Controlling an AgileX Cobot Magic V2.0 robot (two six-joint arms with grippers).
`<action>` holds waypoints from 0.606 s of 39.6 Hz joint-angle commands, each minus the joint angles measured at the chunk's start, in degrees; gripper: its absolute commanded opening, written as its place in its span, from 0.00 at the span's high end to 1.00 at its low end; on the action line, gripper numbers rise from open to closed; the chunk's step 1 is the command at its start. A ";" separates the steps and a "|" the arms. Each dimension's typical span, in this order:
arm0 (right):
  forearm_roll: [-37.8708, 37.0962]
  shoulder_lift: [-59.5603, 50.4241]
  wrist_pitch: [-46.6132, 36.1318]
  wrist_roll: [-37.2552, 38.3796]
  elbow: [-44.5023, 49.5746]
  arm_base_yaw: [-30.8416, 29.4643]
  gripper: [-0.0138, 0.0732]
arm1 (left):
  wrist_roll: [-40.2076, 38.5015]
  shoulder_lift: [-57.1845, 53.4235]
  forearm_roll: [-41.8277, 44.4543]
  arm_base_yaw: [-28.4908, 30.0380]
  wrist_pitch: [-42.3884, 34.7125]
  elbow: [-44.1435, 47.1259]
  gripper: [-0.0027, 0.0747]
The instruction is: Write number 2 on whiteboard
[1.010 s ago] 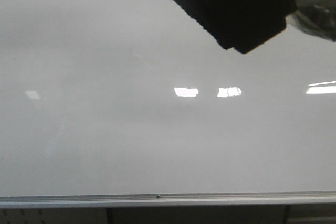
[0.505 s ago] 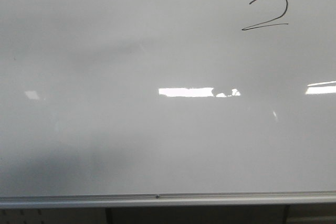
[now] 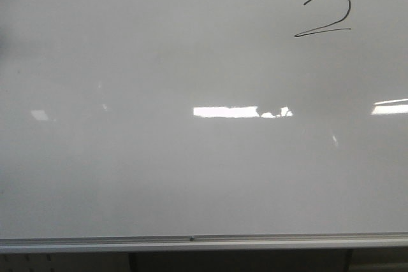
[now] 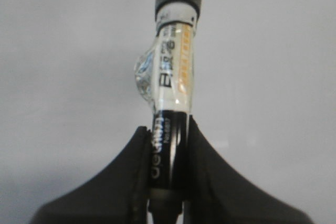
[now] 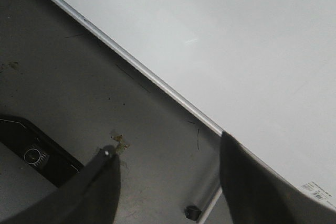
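Observation:
A thin black number 2 (image 3: 325, 14) is drawn at the upper right of the glossy whiteboard (image 3: 159, 176), which fills the front view above its silver bottom rail (image 3: 191, 243). Neither gripper shows in the front view. In the left wrist view my left gripper (image 4: 169, 129) is shut on a black and clear marker (image 4: 173, 77) whose dark back end points away from the whiteboard (image 4: 273, 77). In the right wrist view my right gripper (image 5: 167, 148) is open and empty over a dark grey floor (image 5: 68, 72), beside the whiteboard's (image 5: 236, 40) edge.
Bright rectangular light reflections (image 3: 226, 111) lie across the board's middle and right edge (image 3: 390, 107). Below the rail are dark frame parts (image 3: 242, 261). In the right wrist view a silver board rail (image 5: 147, 74) runs diagonally and a dark unit (image 5: 31, 153) sits low on the floor.
The dark arm that covered the board's upper right a second ago swept left and out of the front view, uncovering the drawn 2.

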 commanded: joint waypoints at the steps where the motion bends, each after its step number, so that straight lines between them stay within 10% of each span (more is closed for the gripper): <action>1: -0.54 -0.18 -3.87 0.18 -1.71 -0.44 0.33 | -0.66 0.22 -1.54 1.83 -14.25 2.02 0.99; 24: 0.52 -0.18 -3.89 0.18 -1.71 -0.44 0.33 | -0.46 21.35 1.22 1.98 -34.05 2.96 0.99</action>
